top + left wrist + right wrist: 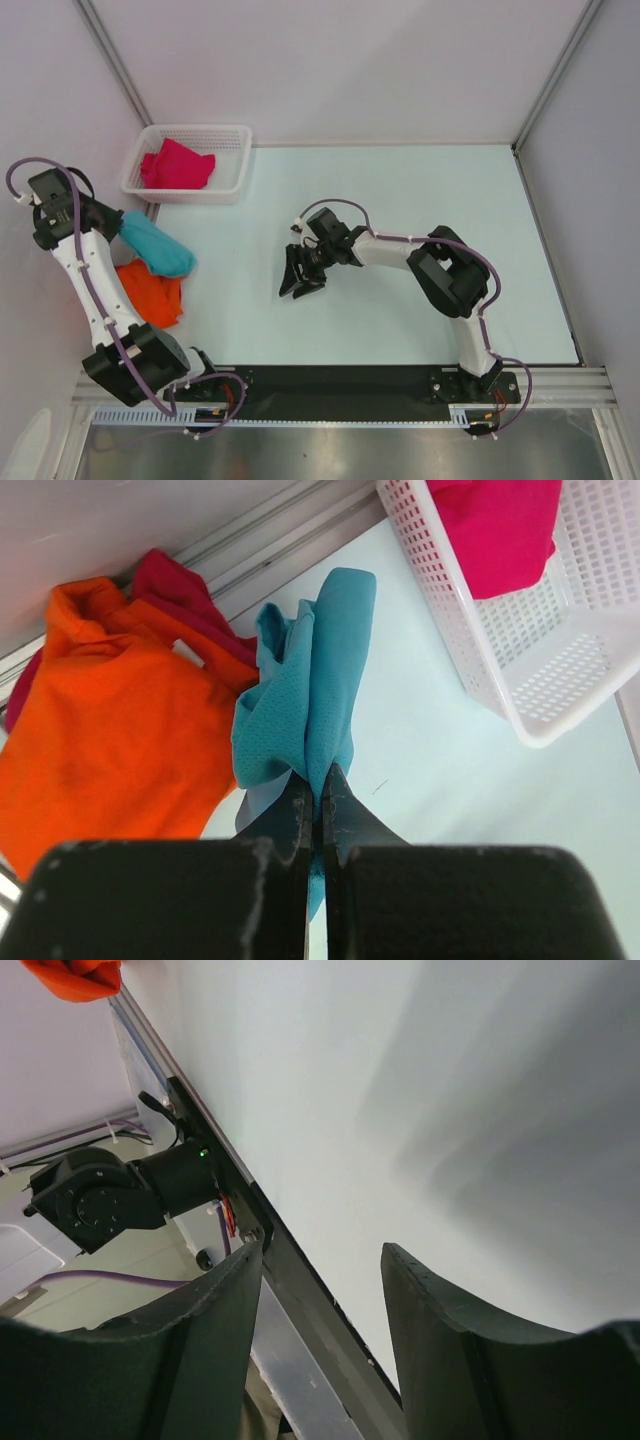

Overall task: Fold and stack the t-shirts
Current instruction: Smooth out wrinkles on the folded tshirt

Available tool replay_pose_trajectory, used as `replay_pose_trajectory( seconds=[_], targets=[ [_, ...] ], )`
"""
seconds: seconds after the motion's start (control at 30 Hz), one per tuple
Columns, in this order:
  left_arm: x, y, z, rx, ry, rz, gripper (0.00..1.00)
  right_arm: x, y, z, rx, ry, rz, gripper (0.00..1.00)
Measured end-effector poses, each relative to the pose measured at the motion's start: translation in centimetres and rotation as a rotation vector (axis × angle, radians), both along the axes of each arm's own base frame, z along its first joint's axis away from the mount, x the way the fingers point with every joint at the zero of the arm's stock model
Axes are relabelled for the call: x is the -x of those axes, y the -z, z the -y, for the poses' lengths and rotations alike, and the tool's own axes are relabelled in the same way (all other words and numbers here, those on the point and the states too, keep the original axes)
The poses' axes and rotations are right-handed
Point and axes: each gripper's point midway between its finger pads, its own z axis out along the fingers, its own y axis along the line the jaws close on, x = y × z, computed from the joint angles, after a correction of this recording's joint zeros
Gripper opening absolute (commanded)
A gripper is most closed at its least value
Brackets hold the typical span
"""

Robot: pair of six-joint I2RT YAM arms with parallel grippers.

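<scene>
I've got the teal t-shirt (310, 680) folded into a wide hanging panel, pinched in my left claw (318, 800), off the near-left corner of the basket (235, 178). Orange t-shirt (152, 295) lies folded on top of a dark red one, farther from the basket, just beside the teal. Magenta t-shirt (177, 166) is wadded inside the basket.

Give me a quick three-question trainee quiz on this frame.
1. True or false: the left claw is shut on the teal t-shirt.
2. What lies in the white basket? A: a bottle. B: a magenta t-shirt. C: nothing.
3. Fill in: the right claw hangs over the table, jaws ___, holding nothing.
Key: 1 true. 2 B, the magenta t-shirt. 3 open.
</scene>
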Motion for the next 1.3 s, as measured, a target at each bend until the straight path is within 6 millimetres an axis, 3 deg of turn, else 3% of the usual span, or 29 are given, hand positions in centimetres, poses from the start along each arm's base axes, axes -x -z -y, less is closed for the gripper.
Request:
replay_pose_trajectory(
  seconds=[0.13,0.3,0.43,0.73,0.87,0.97,1.0,1.07,1.13,1.3],
  targets=[
    [1.9,-1.0,-0.7,-0.015,-0.051,0.015,0.00,0.0,0.4,0.0,0.006,-0.001,-0.002,0.56],
    [5.8,-2.5,-2.9,-0.058,-0.181,0.051,0.00,0.0,0.8,0.1,0.013,-0.001,-0.009,0.56],
    [7.9,-1.5,-3.0,-0.053,-0.235,0.044,0.00,0.2,1.2,0.1,0.021,-0.003,-0.015,0.56],
    [9.0,2.5,-2.1,0.011,-0.250,-0.007,0.00,0.6,1.6,0.2,0.031,-0.007,-0.024,0.56],
    [10.5,2.2,-1.6,-0.015,-0.303,0.020,0.02,0.9,2.1,0.6,0.045,-0.008,-0.036,0.55],
    [11.1,1.1,-1.3,-0.047,-0.324,0.060,0.23,1.2,2.4,0.8,0.052,-0.010,-0.044,0.55],
    [11.2,0.8,-1.3,-0.054,-0.328,0.074,0.61,1.4,2.5,0.8,0.055,-0.011,-0.045,0.55],
    [11.2,0.8,-1.2,-0.058,-0.327,0.080,0.83,1.6,2.8,1.0,0.061,-0.013,-0.050,0.55],
    [11.1,1.1,-1.3,-0.048,-0.334,0.084,0.95,1.8,3.1,1.2,0.068,-0.013,-0.056,0.55],
    [11.1,1.6,-1.3,-0.036,-0.345,0.085,1.00,2.1,3.4,1.5,0.075,-0.020,-0.065,0.54]
  ],
)
